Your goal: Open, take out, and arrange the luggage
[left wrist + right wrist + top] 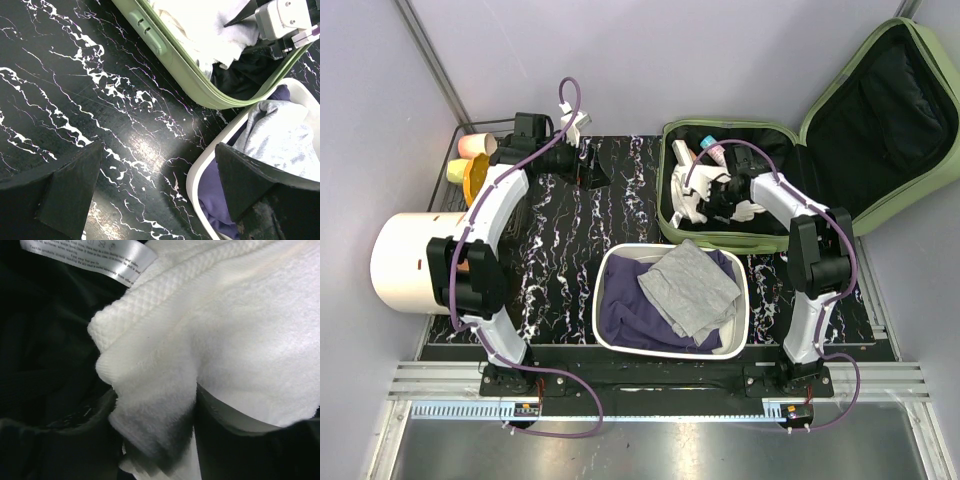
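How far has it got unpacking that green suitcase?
Done: the luggage lies open, and grey and purple clothes sit in the white bin. In hand: the right gripper has a fold of white towel between its fingers inside the case. To do: the towel and small items at the back.

The left arm [492, 210] and right arm [807, 325] share glossy white links joined by blocky black joint housings; a purple cable [566, 100] trails along each, and the jaws are matte black wedges
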Motion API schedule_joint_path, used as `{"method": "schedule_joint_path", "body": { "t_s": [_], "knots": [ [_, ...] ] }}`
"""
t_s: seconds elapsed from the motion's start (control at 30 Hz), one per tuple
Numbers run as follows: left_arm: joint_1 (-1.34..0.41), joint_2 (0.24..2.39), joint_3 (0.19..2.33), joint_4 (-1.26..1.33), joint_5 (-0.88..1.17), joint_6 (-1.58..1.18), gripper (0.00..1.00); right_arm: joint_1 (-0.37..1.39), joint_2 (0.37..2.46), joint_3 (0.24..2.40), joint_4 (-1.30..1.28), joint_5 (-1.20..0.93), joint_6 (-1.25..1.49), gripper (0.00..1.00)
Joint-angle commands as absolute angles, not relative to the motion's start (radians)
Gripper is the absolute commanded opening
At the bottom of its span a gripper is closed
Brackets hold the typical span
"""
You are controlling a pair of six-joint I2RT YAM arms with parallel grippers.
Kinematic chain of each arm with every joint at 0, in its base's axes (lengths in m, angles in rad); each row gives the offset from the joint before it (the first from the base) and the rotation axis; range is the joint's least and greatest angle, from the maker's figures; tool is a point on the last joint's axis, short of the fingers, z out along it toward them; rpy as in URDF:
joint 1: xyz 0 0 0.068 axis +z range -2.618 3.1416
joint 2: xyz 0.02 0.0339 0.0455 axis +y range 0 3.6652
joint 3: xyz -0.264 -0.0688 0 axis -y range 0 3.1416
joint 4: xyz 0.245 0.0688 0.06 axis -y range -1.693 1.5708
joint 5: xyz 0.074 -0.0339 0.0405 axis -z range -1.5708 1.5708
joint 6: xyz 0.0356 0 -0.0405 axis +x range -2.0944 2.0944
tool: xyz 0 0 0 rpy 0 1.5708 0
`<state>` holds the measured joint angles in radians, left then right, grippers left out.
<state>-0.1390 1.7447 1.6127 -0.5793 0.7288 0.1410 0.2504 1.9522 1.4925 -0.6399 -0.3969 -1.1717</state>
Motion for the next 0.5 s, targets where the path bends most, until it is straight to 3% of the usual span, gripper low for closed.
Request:
{"method": "schedule_joint_path", "body": {
  "t_s": [0.0, 0.03, 0.17, 0.33, 0.47],
  "knots": [
    [-0.140, 1.761, 1.677, -0.565, 0.724, 0.118, 0.99, 0.195, 2.007, 1.537, -0.549, -0.357, -1.189, 0.49],
    [-0.140, 1.764, 1.681, -0.563, 0.726, 0.114, 0.99, 0.189, 1.997, 1.549, -0.558, -0.385, -1.180, 0.38],
    [-0.138, 1.790, 1.698, -0.549, 0.730, 0.081, 0.99, 0.153, 1.947, 1.658, -0.653, -0.497, -1.097, 0.24],
    [-0.138, 1.821, 1.718, -0.520, 0.745, 0.023, 0.99, 0.106, 1.976, 1.775, -0.753, -0.601, -1.023, 0.22],
    [-0.138, 1.845, 1.749, -0.517, 0.753, 0.008, 0.99, 0.081, 2.048, 1.862, -0.848, -0.635, -1.003, 0.31]
  ]
}}
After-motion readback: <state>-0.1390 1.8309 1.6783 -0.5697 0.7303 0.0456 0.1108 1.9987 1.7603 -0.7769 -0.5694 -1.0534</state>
